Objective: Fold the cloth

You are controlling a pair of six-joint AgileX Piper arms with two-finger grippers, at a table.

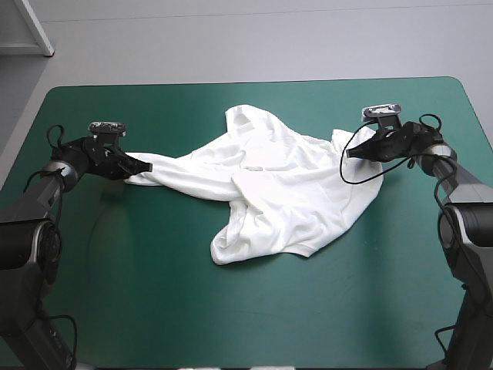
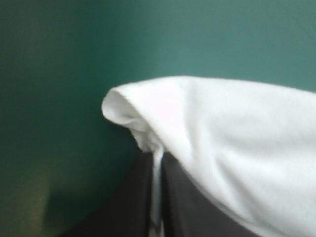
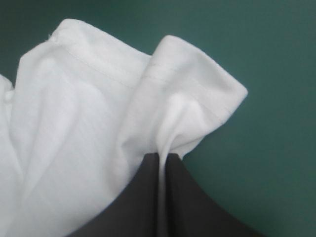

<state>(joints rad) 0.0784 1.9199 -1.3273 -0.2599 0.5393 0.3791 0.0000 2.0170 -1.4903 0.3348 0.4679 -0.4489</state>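
So the T-shirt lies rumpled, long axis running arm to arm, left gripper pinching one end and right gripper pinching the other, neither nearer.

White T-shirt, crumpled and partly spread mid-table, stretched from nine to three o'clock, loose folds bunched toward six o'clock

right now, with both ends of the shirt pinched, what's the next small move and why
Probably draw the two arms apart, lifting slightly. The left fingers and right fingers are each shut on an end of the T-shirt, which lies twisted and bunched between them, so gentle tension should spread it flat before folding.
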